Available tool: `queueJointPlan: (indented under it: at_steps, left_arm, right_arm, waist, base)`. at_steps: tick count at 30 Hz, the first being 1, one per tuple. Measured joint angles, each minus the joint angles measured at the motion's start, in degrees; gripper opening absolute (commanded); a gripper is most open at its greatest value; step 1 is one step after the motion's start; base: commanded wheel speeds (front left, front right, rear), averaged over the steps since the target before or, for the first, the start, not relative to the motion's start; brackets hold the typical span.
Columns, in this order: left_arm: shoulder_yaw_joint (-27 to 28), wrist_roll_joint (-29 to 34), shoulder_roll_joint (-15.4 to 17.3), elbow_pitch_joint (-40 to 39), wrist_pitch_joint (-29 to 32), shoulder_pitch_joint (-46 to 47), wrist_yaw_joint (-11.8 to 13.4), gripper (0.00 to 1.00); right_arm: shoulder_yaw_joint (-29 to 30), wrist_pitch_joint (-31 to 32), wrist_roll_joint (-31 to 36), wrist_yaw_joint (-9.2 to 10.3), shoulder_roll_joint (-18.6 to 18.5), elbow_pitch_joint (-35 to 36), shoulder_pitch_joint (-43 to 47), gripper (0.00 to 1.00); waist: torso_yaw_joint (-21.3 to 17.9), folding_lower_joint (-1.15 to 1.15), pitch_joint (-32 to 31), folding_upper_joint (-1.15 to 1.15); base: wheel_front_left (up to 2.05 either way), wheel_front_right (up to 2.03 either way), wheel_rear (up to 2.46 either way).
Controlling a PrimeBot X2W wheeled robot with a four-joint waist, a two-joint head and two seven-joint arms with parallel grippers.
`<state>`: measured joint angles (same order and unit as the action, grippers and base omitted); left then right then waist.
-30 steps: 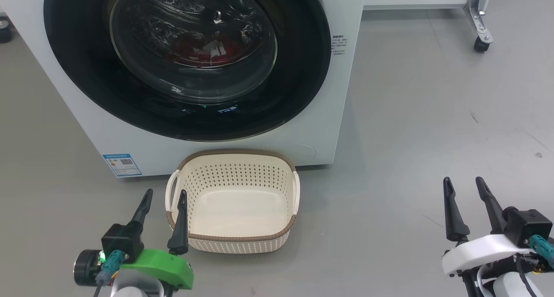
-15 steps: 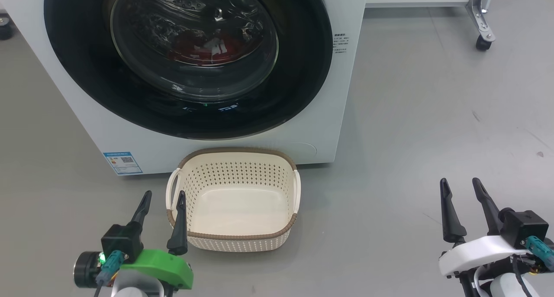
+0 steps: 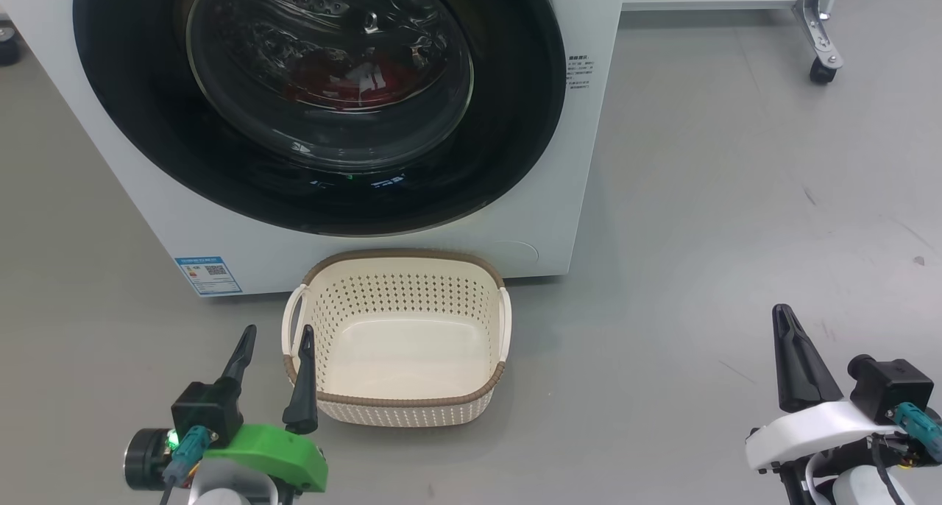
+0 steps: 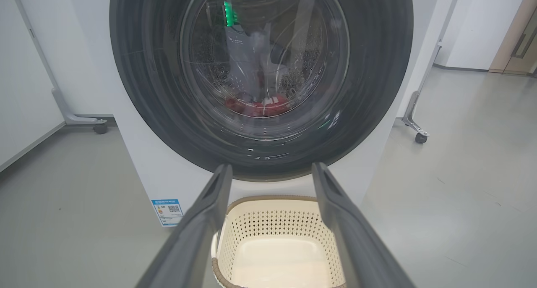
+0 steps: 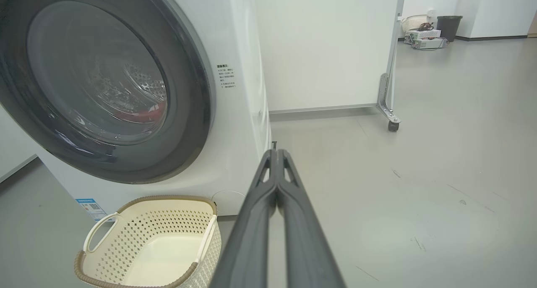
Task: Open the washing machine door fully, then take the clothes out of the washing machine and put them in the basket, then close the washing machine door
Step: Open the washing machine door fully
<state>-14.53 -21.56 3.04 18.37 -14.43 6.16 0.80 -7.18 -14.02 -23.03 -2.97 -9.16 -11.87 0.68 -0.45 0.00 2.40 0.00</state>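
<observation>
The white washing machine (image 3: pixel 581 166) (image 5: pixel 243 95) stands ahead with its round door (image 3: pixel 508 122) (image 4: pixel 138 90) (image 5: pixel 197 90) closed flat against the front. Through the glass I see the red clothes (image 3: pixel 331 85) (image 4: pixel 260 107) (image 5: pixel 147 109) low in the drum. An empty cream basket (image 3: pixel 401 413) (image 4: pixel 268 214) (image 5: pixel 138 225) sits on the floor under the door. My left gripper (image 3: pixel 276 333) (image 4: pixel 270 168) hovers open at the basket's near left corner, holding nothing. Far to the right, over bare floor, my right gripper (image 3: pixel 781 312) (image 5: pixel 277 151) is shut with its fingers pressed together and empty.
A blue label sticker (image 3: pixel 208 275) marks the washer's lower left front. White panels on castor legs (image 3: pixel 818 69) (image 5: pixel 392 124) stand behind and beside the machine. A bin and boxes (image 5: pixel 432 30) sit far off. Grey floor (image 3: pixel 736 232) spreads wide to the right.
My right gripper's fingers have come together from open to shut, with nothing between them. The left gripper, the basket and the door stay as they were.
</observation>
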Motion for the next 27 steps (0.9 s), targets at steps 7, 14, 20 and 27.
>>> queueJointPlan:
  at_steps: [7, 14, 20, 27]
  left_arm:
    - [0.3, 0.1, -0.1, 0.1, 0.0, 0.0, 0.0, 1.00]
    - [0.5, 0.5, -0.2, 0.1, 0.0, 0.0, -0.1, 1.00]
    - [0.5, 0.7, -0.3, -0.1, 0.0, 0.1, -0.2, 1.00]
    - [0.4, 1.6, -0.3, -0.8, 0.0, 1.5, -0.6, 1.00]
  right_arm:
    - [0.5, 0.0, -0.3, -0.92, 0.4, -0.2, 0.0, 0.00]
    - [2.0, 0.0, -5.2, -2.00, 2.5, -1.3, 0.0, 0.00]
    - [4.9, 0.1, -15.2, -3.04, 5.3, -2.4, -0.1, 0.00]
    - [9.0, 4.1, -31.8, -3.70, 6.4, -3.5, -3.2, 0.00]
  waist:
    - [0.1, 0.00, 0.1, 0.00]
    - [0.3, 0.00, 0.4, 0.00]
    - [0.6, 0.00, 1.1, 0.00]
    - [1.2, 0.00, 3.3, 0.00]
  base:
    - [0.00, 0.00, 0.00]
    - [0.00, 0.00, 0.00]
    - [0.00, 0.00, 0.00]
    - [0.00, 0.00, 0.00]
